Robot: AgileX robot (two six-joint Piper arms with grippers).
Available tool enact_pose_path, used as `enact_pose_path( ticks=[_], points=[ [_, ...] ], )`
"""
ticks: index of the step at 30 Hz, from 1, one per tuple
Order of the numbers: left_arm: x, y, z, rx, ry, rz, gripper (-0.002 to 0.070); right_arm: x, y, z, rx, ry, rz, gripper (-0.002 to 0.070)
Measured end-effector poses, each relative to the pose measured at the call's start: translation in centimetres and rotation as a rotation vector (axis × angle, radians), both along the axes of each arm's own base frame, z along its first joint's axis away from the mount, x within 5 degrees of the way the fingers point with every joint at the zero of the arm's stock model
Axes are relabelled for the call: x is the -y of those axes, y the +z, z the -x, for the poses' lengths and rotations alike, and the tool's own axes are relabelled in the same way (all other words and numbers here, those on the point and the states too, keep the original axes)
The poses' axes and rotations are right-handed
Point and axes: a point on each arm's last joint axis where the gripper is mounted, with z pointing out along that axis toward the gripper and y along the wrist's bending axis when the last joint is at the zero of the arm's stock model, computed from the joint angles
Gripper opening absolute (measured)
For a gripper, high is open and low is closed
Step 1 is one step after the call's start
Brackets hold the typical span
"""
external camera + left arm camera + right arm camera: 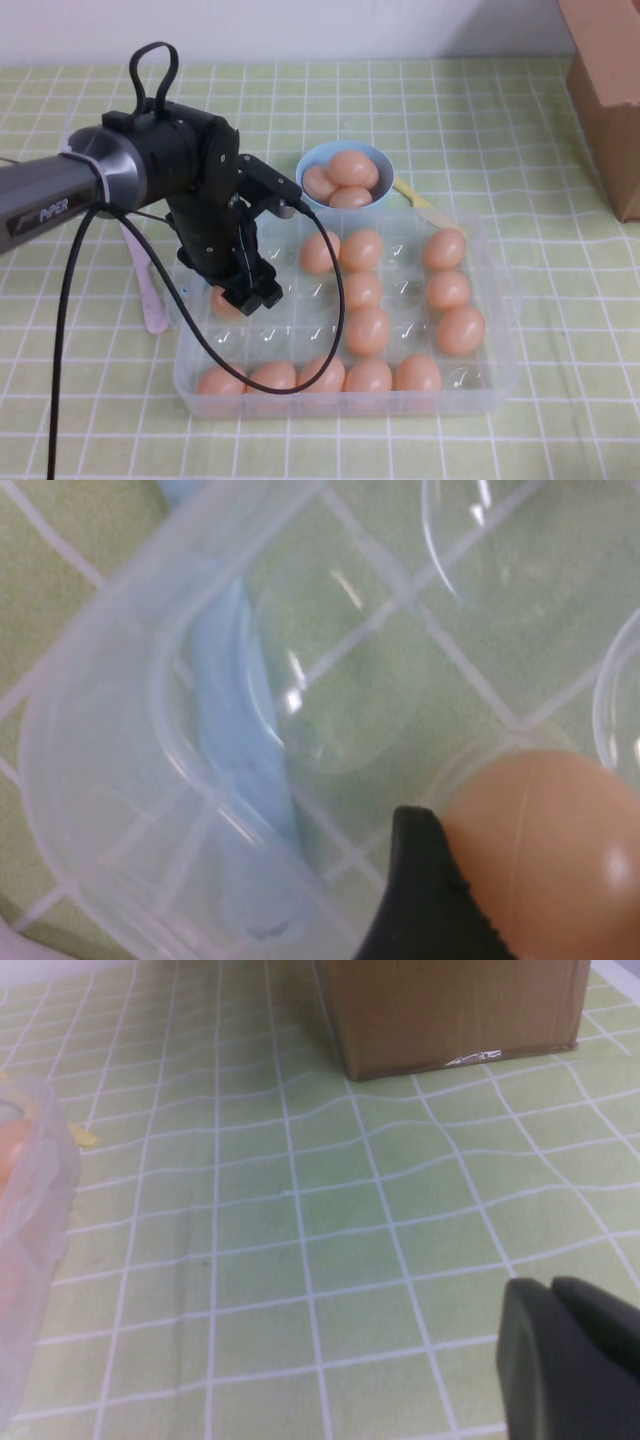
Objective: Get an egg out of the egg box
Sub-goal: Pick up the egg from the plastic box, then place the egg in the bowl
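While angled down into the egg box, left gripper fingers touching 1 egg, grip unclear, right gripper parked low, apparently shut.

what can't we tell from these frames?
- High view: the left gripper is down in the egg box, and its own body hides the fingertips and most of the egg under them.
- Left wrist view: one finger beside the egg; the other is cut off by the edge, so grip is unconfirmed.
- Right wrist view: the right gripper is cropped at the corner; open or shut unreadable. It is out of the high view.
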Motion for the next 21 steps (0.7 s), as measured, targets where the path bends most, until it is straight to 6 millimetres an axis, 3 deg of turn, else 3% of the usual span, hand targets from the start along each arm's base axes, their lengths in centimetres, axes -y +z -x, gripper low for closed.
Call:
enact_pose_path(
  ticks=[6,9,14,17,21],
  points=[
    [0.0,0.3,-0.1,-0.001,0.002,-0.001,0.0354,0.0,0.0,0.0,0.000,0.000,0.000,-0.0019],
    [0.4,2.1,0.1,0.037,-0.013,0.009,0.0354,0.0,0.0,0.0,0.000,0.000,0.000,-0.0019],
    [2.0,7.3,0.7,0.211,-0.054,0.106,0.0354,0.0,0.0,0.0,0.000,0.000,0.000,-0.0019],
    [2.9,8.7,0.3,0.329,-0.072,0.178,0.0354,0.0,0.0,0.0,0.000,0.000,0.000,-0.0019],
    [3.8,9.2,-1.1,0.475,-0.060,0.278,0.0354,0.0,0.0,0.0,0.000,0.000,0.000,-0.0019]
  ],
)
